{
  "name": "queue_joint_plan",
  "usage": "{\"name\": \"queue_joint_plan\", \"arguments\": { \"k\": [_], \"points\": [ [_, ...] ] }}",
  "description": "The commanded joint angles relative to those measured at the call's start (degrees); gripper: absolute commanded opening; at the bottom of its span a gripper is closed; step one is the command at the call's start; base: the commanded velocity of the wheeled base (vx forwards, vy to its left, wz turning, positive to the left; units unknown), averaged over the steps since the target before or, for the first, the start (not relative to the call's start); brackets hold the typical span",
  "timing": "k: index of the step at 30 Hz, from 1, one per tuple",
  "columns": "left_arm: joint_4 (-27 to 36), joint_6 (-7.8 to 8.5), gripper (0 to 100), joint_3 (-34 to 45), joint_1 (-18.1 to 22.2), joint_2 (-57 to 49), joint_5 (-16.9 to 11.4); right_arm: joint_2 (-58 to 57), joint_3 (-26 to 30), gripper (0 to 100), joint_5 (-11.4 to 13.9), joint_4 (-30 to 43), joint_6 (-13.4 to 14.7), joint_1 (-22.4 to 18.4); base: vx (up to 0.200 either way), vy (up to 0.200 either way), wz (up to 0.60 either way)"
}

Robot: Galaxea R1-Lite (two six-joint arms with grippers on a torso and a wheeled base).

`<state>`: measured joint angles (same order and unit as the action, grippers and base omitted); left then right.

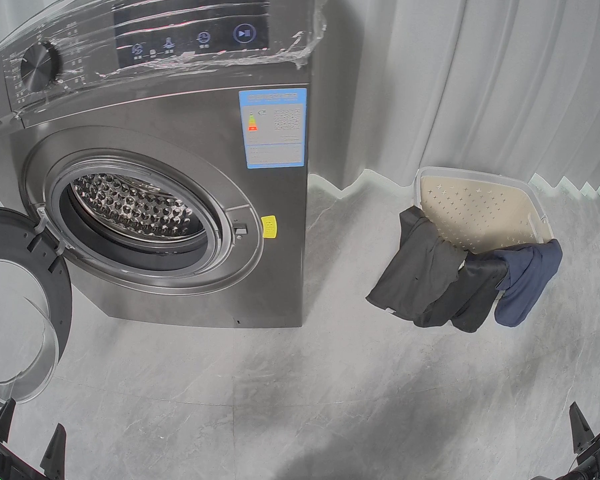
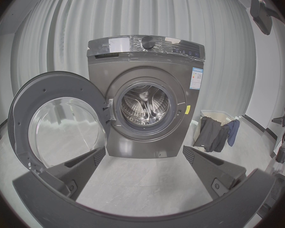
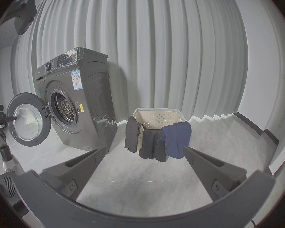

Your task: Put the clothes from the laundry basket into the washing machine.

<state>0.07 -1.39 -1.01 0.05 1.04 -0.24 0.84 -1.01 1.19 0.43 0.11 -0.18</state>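
Note:
A grey front-loading washing machine stands at the left with its round door swung open and its steel drum bare. To its right sits a beige laundry basket with dark grey clothes and a navy garment draped over its front rim. My left gripper hangs low at the bottom left, open, holding nothing. My right gripper sits at the bottom right, open as well, well short of the basket.
Pleated white curtains line the wall behind the machine and basket. Bare grey floor stretches between me, the machine and the basket. The open door juts out toward my left gripper.

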Motion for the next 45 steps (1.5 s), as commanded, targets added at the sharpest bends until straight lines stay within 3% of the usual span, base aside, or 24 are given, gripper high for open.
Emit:
{"name": "queue_joint_plan", "arguments": {
  "k": [1,5,20,26,32,45],
  "points": [
    [-0.1,-0.02,100,0.9,0.0,-0.9,0.0,-0.8,0.8,100,0.0,0.0,0.0,0.0,0.000,-0.200,0.00],
    [0.0,-0.02,100,0.8,0.0,-0.9,0.0,-0.7,0.8,100,0.0,0.0,0.0,0.0,0.000,-0.200,0.00],
    [0.0,0.07,100,0.9,0.0,-0.9,0.0,-0.7,0.8,100,0.0,0.0,0.1,0.0,0.000,0.000,0.00],
    [-0.1,0.07,100,0.9,0.0,-0.9,0.0,-0.7,0.8,100,0.0,0.0,0.0,0.0,0.200,0.000,0.00],
    [0.0,0.07,100,0.9,0.0,-0.9,0.0,-0.7,0.8,100,0.0,0.0,0.0,0.0,0.000,0.000,0.00],
    [0.0,0.07,100,0.9,0.0,-0.9,0.0,-0.8,0.8,100,0.0,0.0,0.0,0.0,0.000,-0.200,0.00]
  ]
}}
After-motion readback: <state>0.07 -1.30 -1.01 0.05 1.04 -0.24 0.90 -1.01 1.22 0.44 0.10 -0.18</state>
